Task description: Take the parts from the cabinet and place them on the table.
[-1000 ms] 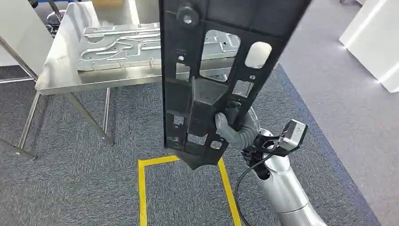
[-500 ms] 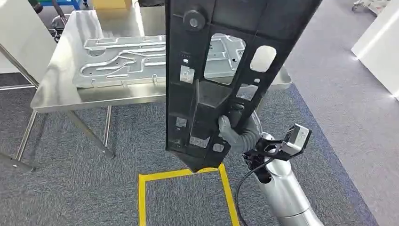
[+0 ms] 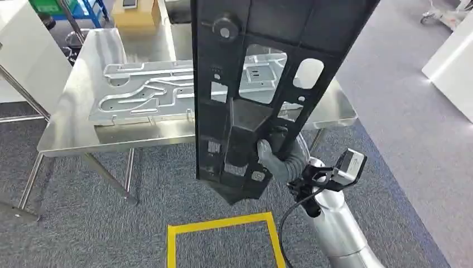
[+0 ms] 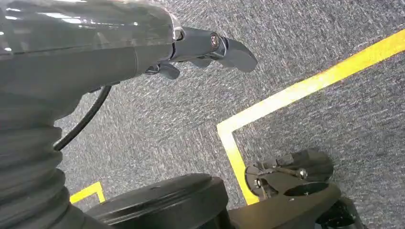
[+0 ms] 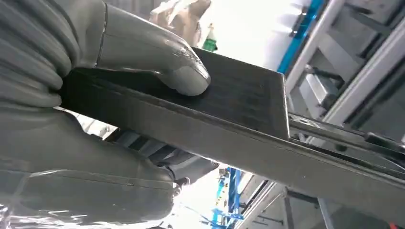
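A long black plastic part [image 3: 251,84] with several cut-outs stands upright in front of me, hiding part of the table behind it. My right hand [image 3: 279,156] grips it low down on its right edge; up close the thumb [image 5: 143,52] presses on the black part [image 5: 239,119]. A steel table [image 3: 67,134] stands ahead, and a silver stamped metal plate [image 3: 145,95] lies flat on it. My left hand [image 4: 200,47] hangs over the grey carpet with its fingers stretched out and nothing in them.
A yellow tape square [image 3: 223,223] marks the carpet near my feet. A cardboard box [image 3: 136,14] sits beyond the table's far end. White furniture stands at the right [image 3: 452,50] and at the left [image 3: 22,50]. The table's angled legs [image 3: 109,176] reach toward me.
The whole picture has shifted: the table and the yellow marking now lie lower in view, so the camera has come nearer the table. The black part stays in my right hand.
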Robot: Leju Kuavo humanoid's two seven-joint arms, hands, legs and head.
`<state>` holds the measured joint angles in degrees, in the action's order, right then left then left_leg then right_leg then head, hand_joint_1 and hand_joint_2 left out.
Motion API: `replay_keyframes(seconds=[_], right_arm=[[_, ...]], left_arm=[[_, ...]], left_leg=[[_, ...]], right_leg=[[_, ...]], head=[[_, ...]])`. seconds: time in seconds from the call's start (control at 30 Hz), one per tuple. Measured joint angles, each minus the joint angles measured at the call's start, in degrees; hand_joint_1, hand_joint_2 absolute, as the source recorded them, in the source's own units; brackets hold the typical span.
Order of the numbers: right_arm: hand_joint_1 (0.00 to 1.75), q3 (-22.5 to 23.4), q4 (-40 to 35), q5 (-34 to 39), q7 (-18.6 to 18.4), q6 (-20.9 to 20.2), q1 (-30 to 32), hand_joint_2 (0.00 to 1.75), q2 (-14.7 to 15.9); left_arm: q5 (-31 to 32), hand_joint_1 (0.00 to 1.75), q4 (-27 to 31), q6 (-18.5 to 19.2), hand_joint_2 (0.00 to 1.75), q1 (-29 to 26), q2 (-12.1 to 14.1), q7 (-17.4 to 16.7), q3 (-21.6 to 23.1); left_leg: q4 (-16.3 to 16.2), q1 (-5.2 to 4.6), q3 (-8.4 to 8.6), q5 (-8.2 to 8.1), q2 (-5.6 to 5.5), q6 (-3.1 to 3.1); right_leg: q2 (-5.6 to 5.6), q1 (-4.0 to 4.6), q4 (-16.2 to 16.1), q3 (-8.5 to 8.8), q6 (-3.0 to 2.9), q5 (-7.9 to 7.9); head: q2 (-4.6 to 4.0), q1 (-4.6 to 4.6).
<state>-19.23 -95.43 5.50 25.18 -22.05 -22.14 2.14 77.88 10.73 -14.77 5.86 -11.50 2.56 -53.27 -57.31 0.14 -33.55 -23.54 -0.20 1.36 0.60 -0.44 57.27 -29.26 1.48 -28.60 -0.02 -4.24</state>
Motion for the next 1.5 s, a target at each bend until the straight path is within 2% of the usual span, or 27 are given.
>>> replay_keyframes(seconds=[0.03,0.07,0.13,0.17,0.2,0.23,0.3,0.33,0.47,0.53,0.63,0.67,0.7,0.73,0.77,0.83,0.9,0.97,1.03,1.07,1.17,1.2,1.27,1.3,1.37,1.4,1.5], right_arm=[[1.66,0.28,-0.15,-0.92,0.04,0.15,-0.44,1.75,0.04],[1.66,0.63,-0.18,-1.76,0.02,0.13,-1.22,1.75,0.11],[1.66,1.26,0.04,-2.99,-1.00,0.09,-3.67,1.75,0.48],[1.66,1.62,0.33,-3.50,-1.73,0.00,-5.32,1.75,0.81],[1.66,2.03,0.80,-3.86,-2.53,-0.11,-7.32,1.75,1.26],[1.66,2.41,1.47,-4.28,-3.26,-0.37,-9.69,1.75,1.62],[1.66,2.78,3.22,-5.46,-4.68,-1.23,-14.74,1.75,2.47],[1.66,2.91,4.29,-5.83,-5.01,-1.60,-17.31,1.75,3.09],[1.66,3.32,10.92,-7.71,-5.14,-3.00,-28.48,1.75,5.38],[1.66,3.32,15.05,-8.57,-4.11,-3.96,-33.47,1.75,6.49],[1.66,3.34,20.53,-9.67,-2.19,-5.61,-39.35,1.75,7.19],[1.66,3.23,22.63,-10.51,-1.51,-6.30,-40.99,1.75,7.37],[1.66,3.10,24.93,-11.29,-0.97,-6.38,-42.44,1.75,7.58],[1.66,3.06,26.61,-12.02,-0.48,-6.30,-43.63,1.75,7.67],[1.66,2.95,28.21,-13.64,0.00,-5.67,-44.79,1.75,8.02],[1.66,1.90,30.83,-19.20,0.28,-1.85,-47.59,1.75,8.53],[1.66,-0.78,33.83,-29.73,-0.93,5.42,-50.96,1.75,9.79],[1.66,-3.62,35.81,-38.70,-2.65,10.00,-53.37,1.75,11.21],[1.66,-6.52,37.55,-46.21,-3.96,12.87,-55.09,1.75,12.68],[1.66,-7.73,38.41,-48.23,-4.13,13.89,-56.12,1.75,13.00],[1.66,-11.09,41.27,-53.47,-5.01,17.45,-58.20,1.75,14.10],[1.66,-12.44,42.41,-55.67,-5.47,18.60,-58.33,1.75,14.62],[1.66,-14.19,43.98,-57.90,-5.84,20.09,-58.48,1.75,15.21],[1.66,-14.91,44.55,-59.67,-6.06,21.54,-58.79,1.75,15.43],[1.66,-16.95,46.31,-63.92,-6.97,25.34,-59.58,1.75,15.65],[1.66,-17.88,47.11,-65.07,-7.26,26.52,-59.86,1.75,15.74],[1.66,-20.02,48.68,-67.73,-7.74,27.83,-60.00,1.75,15.82]], left_arm=[[0.00,0.00,0.00,0.13,1.75,-0.04,0.02,0.13,0.00],[0.09,0.00,0.00,0.26,1.75,-0.03,0.02,0.17,0.00],[0.17,0.00,0.00,0.37,1.75,-0.06,0.02,0.17,0.00],[0.22,0.00,0.00,0.41,1.75,-0.06,0.04,0.17,0.00],[0.26,0.00,0.00,0.44,1.75,-0.05,0.04,0.20,0.00],[0.31,0.00,0.00,0.50,1.75,-0.05,0.04,0.24,0.00],[0.57,0.00,0.00,0.74,1.75,0.01,0.04,0.41,0.00],[0.66,0.00,0.00,0.79,1.75,-0.01,0.04,0.44,0.00],[0.59,0.00,0.00,0.96,1.75,0.22,0.07,0.68,0.00],[0.59,0.00,0.02,0.98,1.75,0.26,0.11,0.70,-0.02],[0.35,0.00,0.02,1.01,1.75,0.58,0.09,0.63,-0.07],[0.35,0.00,0.02,1.00,1.75,0.88,0.09,0.55,-0.09],[0.35,0.00,0.02,1.09,1.75,1.08,0.07,0.48,-0.09],[0.35,0.00,0.02,1.14,1.75,1.09,0.07,0.44,-0.09],[0.35,0.00,0.02,1.16,1.75,0.94,0.07,0.39,-0.09],[0.35,0.00,0.02,1.18,1.75,0.45,0.09,0.41,-0.11],[0.35,0.00,0.02,1.16,1.75,0.30,0.09,0.66,-0.22],[0.48,0.00,0.02,1.18,1.75,0.08,0.07,0.76,-0.33],[0.77,0.00,0.02,1.29,1.75,0.11,0.07,0.74,-0.35],[0.90,0.00,0.02,1.38,1.75,0.09,0.04,0.74,-0.35],[0.98,0.00,0.02,1.42,1.75,0.03,0.02,0.63,-0.35],[1.16,0.00,0.02,1.44,1.75,-0.03,0.02,0.61,-0.35],[1.33,0.00,0.02,1.46,1.75,-0.09,0.02,0.59,-0.35],[1.40,0.00,0.02,1.49,1.75,-0.09,0.02,0.59,-0.35],[1.49,0.00,-0.07,1.59,1.75,-0.18,-0.33,0.61,-0.33],[1.46,0.00,-0.07,1.62,1.75,-0.07,-0.33,0.63,-0.33],[1.49,0.00,-0.07,1.64,1.75,0.39,-0.42,0.74,-0.33]], left_leg=[[0.15,-0.06,0.19,-0.04,0.01,0.14],[0.15,-0.04,0.16,-0.18,0.01,0.45],[0.12,-0.20,0.13,-0.47,0.02,0.75],[0.07,-0.27,0.15,-0.60,0.01,0.80],[0.04,-0.31,0.32,-0.78,-0.03,0.79],[-0.01,-0.32,0.63,-1.02,-0.14,0.74],[-0.18,-0.37,1.50,-1.67,-0.24,0.51],[-0.21,-0.40,1.54,-1.96,-0.28,0.38],[-0.44,-0.69,0.94,-2.15,-0.39,-0.55],[-1.84,-0.77,0.39,-3.22,-0.33,-1.23],[-14.70,-0.20,-5.98,-9.18,-0.22,-1.92],[-18.32,-0.08,-7.95,-9.98,-0.20,-2.10],[-19.47,0.04,-8.88,-9.44,-0.19,-2.18],[-17.72,0.09,-8.35,-7.60,-0.16,-2.21],[-13.62,0.17,-6.45,-4.83,-0.14,-2.14],[-3.04,0.22,-1.89,0.20,0.01,-1.69],[-1.20,-0.17,-0.43,-1.80,0.05,-1.04],[-0.81,-0.16,-0.50,-1.98,-0.01,-0.35],[-0.27,0.16,0.92,-1.98,-0.29,0.39],[-0.19,0.16,1.37,-2.23,-0.32,0.73],[-0.21,0.07,2.63,-3.49,-0.31,1.04],[-0.20,0.07,3.41,-4.10,-0.38,1.04],[-0.20,0.06,5.27,-5.52,-0.70,0.85],[-0.19,0.00,6.32,-6.31,-0.83,0.68],[-0.27,-0.16,7.42,-7.79,-0.77,0.30],[0.15,-0.13,7.56,-8.04,-0.94,-0.14],[-0.25,-0.10,8.00,-7.32,-0.84,-1.28]], right_leg=[[-0.15,-0.10,1.50,-0.62,0.22,-0.95],[-0.20,-0.13,5.24,-2.67,0.40,-3.03],[-0.25,-0.32,15.06,-8.37,0.78,-6.82],[-0.26,-0.32,18.39,-10.65,0.85,-7.25],[-0.26,-0.31,18.91,-11.72,0.84,-6.03],[-0.26,-0.31,16.57,-11.27,0.75,-3.45],[-0.25,-0.26,6.43,-7.41,0.26,3.36],[-0.25,-0.22,2.12,-6.04,-0.07,5.22],[-0.22,0.21,0.94,-5.99,-0.80,4.39],[-0.46,-0.41,0.36,-5.62,-1.52,4.62],[-0.54,-0.31,0.41,-5.59,-2.02,4.34],[-0.56,-0.30,0.44,-5.56,-2.00,4.26],[-0.56,-0.29,0.45,-5.41,-1.99,3.98],[-0.50,-0.29,0.49,-5.13,-1.85,3.66],[-0.52,-0.31,0.57,-4.67,-1.73,3.31],[-0.55,-0.33,0.79,-3.62,-1.37,2.43],[-0.38,-0.08,0.94,-3.84,-0.70,2.13],[-0.45,0.02,1.29,-3.62,0.12,2.56],[-0.56,-0.27,2.39,-3.77,0.61,1.86],[-0.56,-0.32,5.01,-5.30,0.81,0.93],[-0.55,-0.31,17.33,-13.92,1.40,-2.68],[-0.55,-0.31,18.87,-15.94,1.44,-2.71],[-0.55,-0.28,14.18,-15.76,0.81,0.28],[-0.56,-0.20,9.19,-14.38,0.44,3.40],[-0.53,0.45,0.35,-12.87,-0.39,12.23],[-0.39,0.77,0.42,-12.46,-0.70,10.97],[-0.44,0.75,0.15,-11.86,-2.13,10.37]], head=[[0.00,0.02],[0.00,0.02],[0.00,0.02],[0.00,0.00],[0.00,0.02],[0.00,0.02],[0.00,0.02],[0.00,0.02],[0.00,0.02],[0.00,0.02],[0.00,0.00],[0.00,0.00],[0.00,0.00],[0.00,0.00],[0.00,0.00],[0.00,0.00],[0.00,0.00],[0.00,0.00],[0.00,0.09],[0.00,0.07],[0.00,0.07],[0.00,0.07],[0.00,0.07],[0.00,0.07],[0.00,0.04],[0.00,0.09],[0.00,0.09]])
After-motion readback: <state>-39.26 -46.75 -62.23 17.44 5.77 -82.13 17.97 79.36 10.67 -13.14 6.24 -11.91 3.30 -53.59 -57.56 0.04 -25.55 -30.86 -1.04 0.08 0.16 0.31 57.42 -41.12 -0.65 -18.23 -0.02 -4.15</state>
